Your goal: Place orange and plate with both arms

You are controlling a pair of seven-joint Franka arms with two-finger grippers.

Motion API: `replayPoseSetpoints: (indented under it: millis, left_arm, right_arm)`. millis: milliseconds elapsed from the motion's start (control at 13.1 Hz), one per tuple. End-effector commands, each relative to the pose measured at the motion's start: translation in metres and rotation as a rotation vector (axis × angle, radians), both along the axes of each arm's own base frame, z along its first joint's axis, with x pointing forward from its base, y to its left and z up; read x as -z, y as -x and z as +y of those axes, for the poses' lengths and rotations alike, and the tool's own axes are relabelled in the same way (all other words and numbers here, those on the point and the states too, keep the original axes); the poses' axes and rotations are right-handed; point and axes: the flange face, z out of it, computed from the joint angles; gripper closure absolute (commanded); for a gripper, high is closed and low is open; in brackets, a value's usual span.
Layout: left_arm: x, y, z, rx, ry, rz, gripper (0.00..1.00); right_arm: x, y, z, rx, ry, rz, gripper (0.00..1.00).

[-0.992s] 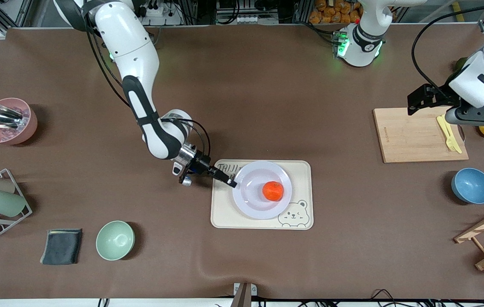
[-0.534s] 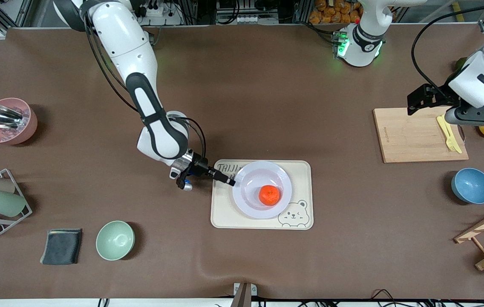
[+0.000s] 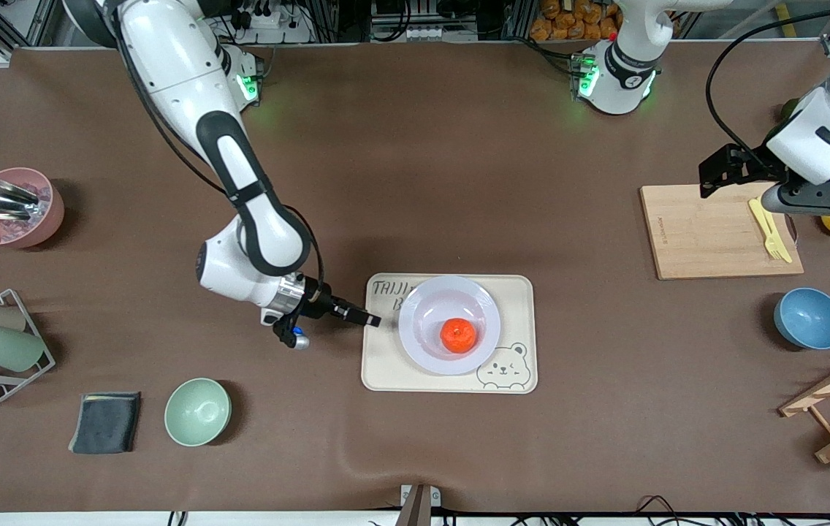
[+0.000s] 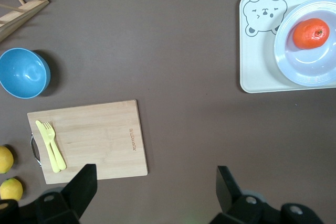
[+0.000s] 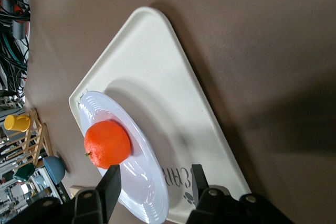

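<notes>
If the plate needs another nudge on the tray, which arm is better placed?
Right, probably. The right gripper hangs open over the tray edge, just beside the plate holding the orange. The left gripper waits open over the cutting board.

Right gripper (image 3: 367, 320) low, tilted, fingers parted and empty, arm stretched forward. Left gripper (image 3: 714, 174) raised, fingers spread wide, empty, arm waiting.

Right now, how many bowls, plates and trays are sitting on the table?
Bowls: 3 - pink bowl, green bowl, blue bowl
Plates: 1 - plate, with an orange on it
Trays: 1 - tray, under the plate
Total: 5
</notes>
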Motion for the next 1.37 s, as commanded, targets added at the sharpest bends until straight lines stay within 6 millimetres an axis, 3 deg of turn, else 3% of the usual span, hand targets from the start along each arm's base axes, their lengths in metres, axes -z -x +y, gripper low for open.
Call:
replayPoseSetpoints:
  millis: [0,534,916,1068,1297]
  left_arm:
    - [-0.022,0.011,-0.006,-0.012,-0.006,-0.039,0.00]
    - [-0.017,0.008,-0.005,-0.024,-0.003,-0.035,0.00]
    - [-0.016,0.006,-0.005,-0.024,-0.001,-0.037,0.00]
    - [-0.014,0.006,-0.006,-0.027,-0.001,-0.036,0.00]
    - [-0.013,0.005,-0.006,-0.028,-0.002,-0.033,0.00]
  right_arm:
    - [-0.025,-0.015,-0.054,-0.065,-0.003,0.036,0.37]
    - [-0.066,-0.048,-0.190,-0.256,0.192,0.004,0.28]
    - [-0.079,-0.051,-0.285,-0.341,0.164,-0.035,0.22]
    - [-0.104,-0.058,-0.305,-0.418,0.235,-0.034,0.22]
    - [-0.158,-0.069,-0.303,-0.548,0.362,-0.018,0.17]
